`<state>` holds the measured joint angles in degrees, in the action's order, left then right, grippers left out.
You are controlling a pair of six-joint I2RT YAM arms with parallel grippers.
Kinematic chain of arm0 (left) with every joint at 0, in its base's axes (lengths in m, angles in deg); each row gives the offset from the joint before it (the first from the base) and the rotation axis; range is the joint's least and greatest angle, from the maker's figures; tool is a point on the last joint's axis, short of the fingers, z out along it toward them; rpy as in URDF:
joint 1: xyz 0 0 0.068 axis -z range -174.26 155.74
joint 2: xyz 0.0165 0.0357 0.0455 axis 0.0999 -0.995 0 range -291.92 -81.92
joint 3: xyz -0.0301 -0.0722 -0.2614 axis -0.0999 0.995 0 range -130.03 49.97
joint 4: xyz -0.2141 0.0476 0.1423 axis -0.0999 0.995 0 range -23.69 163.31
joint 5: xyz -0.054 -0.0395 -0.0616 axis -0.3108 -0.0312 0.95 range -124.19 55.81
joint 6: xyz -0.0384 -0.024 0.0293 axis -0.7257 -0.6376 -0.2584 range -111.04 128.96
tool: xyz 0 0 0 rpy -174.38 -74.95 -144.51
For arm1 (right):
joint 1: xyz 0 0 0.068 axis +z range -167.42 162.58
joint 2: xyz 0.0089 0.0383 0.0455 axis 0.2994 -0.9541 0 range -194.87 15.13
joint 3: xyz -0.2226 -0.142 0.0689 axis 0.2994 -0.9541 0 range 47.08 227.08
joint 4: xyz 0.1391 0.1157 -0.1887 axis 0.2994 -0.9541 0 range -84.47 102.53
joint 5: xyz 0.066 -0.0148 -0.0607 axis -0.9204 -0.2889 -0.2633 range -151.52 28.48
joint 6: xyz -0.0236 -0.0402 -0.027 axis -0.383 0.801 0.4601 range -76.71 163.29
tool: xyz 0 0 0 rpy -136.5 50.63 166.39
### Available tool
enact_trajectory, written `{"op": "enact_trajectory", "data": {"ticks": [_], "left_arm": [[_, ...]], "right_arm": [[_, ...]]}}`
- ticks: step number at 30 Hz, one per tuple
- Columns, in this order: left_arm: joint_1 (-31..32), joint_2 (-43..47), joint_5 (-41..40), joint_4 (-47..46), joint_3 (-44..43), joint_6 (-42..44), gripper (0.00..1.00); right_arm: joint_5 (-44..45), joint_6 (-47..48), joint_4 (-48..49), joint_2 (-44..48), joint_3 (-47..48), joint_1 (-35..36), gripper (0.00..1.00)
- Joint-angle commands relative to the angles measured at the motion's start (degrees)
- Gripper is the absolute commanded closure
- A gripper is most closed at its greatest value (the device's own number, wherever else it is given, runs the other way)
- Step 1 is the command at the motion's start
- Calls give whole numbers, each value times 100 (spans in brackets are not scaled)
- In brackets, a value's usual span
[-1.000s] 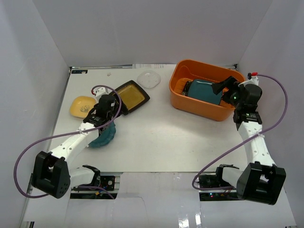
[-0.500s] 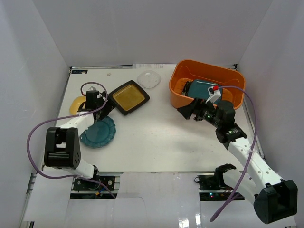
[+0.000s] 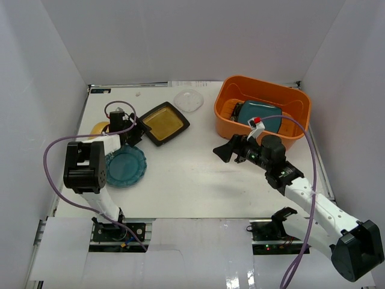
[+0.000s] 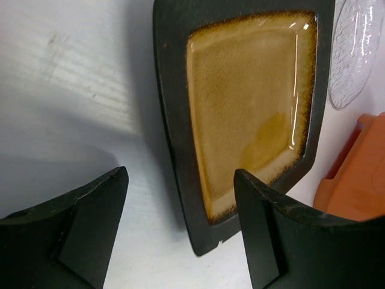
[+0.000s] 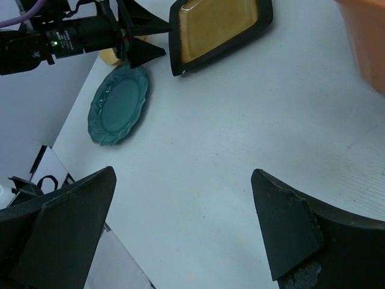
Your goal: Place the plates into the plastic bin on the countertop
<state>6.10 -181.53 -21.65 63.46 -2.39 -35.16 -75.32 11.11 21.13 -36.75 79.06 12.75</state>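
The left gripper (image 3: 139, 125) had its fingers spread apart. Its wrist camera showed this plainly (image 4: 180, 180), with a corner of the black square plate with amber centre (image 4: 246, 114) lying between and just ahead of the two fingertips. Whether either finger touched the plate's rim could not be told. The overhead view only showed that gripper at the plate's (image 3: 163, 123) near left edge. It added what the wrist view missed: the yellow plate (image 3: 99, 127) just behind the hand and the teal round scalloped plate (image 3: 125, 167) near it on the arm's side, both flat on the countertop (image 3: 192, 180). Beyond the black plate, the left wrist view caught a clear ribbed dish (image 4: 355, 48) and a sliver of the plastic bin (image 4: 361, 174).

The right gripper (image 3: 224, 152) was also opened wide, hanging over bare countertop. From above, the bin (image 3: 264, 84) stood close behind this hand, with the teal square plate (image 3: 271, 122) leaning inside it, which neither wrist camera showed. The right wrist view (image 5: 180, 180) looked past its own spread fingers to the scalloped plate (image 5: 117, 105) and the black plate (image 5: 219, 27) well ahead. It also showed the left gripper pointing at that black plate, and the bin's wall (image 5: 367, 42) off to one side
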Motion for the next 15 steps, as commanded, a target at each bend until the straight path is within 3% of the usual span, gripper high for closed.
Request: {"op": "enact_trajectory", "data": {"ticks": [1,13,15], "left_arm": [[-18,-251,319,-408,-345,-167,19],[-18,-683,522,-1901,233,-896,50],[-18,-621,426,-2096,392,-1010,60]], "right_arm": [[141,-7,379,46,-122,103,0],[282,63,520,-243,114,235,4],[282,72,537,-279,141,243,4]]}}
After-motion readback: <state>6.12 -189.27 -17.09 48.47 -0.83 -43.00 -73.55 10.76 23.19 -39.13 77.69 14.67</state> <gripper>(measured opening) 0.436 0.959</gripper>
